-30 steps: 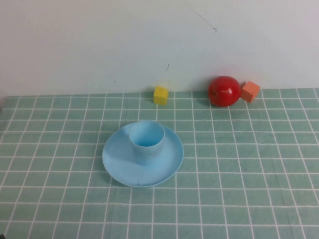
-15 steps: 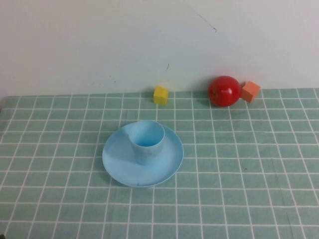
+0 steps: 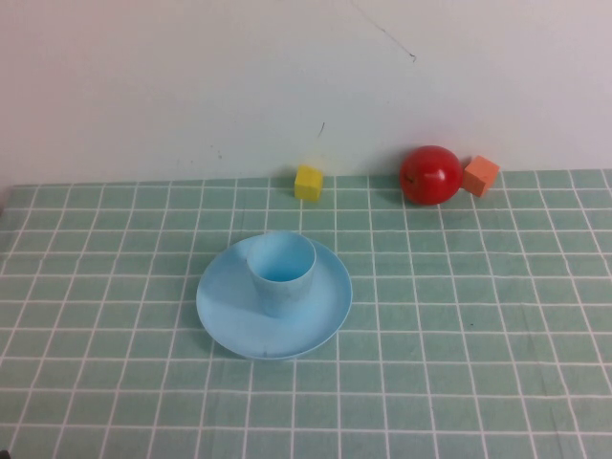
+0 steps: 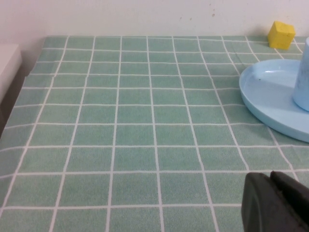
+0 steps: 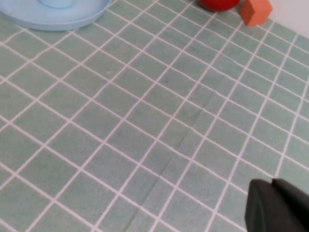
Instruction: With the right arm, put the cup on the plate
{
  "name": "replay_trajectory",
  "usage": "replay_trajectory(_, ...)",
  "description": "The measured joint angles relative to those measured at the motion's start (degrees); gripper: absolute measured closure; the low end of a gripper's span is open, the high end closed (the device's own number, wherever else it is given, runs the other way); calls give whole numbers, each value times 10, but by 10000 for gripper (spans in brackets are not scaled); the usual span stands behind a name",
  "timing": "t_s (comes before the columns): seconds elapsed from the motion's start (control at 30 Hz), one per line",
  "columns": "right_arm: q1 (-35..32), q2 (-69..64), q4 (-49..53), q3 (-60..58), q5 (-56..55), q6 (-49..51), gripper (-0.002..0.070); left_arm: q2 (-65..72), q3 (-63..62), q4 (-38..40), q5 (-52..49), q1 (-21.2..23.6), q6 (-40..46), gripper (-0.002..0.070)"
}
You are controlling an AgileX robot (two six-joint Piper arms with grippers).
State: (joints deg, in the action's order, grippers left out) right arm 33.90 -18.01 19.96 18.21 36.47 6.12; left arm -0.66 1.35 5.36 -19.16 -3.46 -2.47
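The light blue cup (image 3: 282,273) stands upright on the light blue plate (image 3: 229,311) in the middle of the green checked cloth. Neither arm shows in the high view. The left wrist view shows the plate (image 4: 268,94) and the cup's side (image 4: 302,77) well ahead of my left gripper (image 4: 270,178), which is shut and empty over the cloth. The right wrist view shows the plate's rim (image 5: 58,21) far from my right gripper (image 5: 272,182), which is shut and empty over bare cloth.
A yellow cube (image 3: 308,182), a red apple (image 3: 429,175) and an orange cube (image 3: 481,175) sit along the back wall. The right wrist view also shows the apple (image 5: 219,4) and the orange cube (image 5: 256,10). The cloth's left edge (image 4: 19,82) shows in the left wrist view.
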Motion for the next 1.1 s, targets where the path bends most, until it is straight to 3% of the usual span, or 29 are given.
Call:
replay_trajectory(0.57,-313,23,32,0,0,3,678,0,0,0,0,0,0,678)
replay_trajectory(0.73,-330,82,70,0,0,11,679,0,0,0,0,0,0,678)
replay_trajectory(1.1,-331,185,104,-64,0,143,679,0,0,0,0,0,0,678)
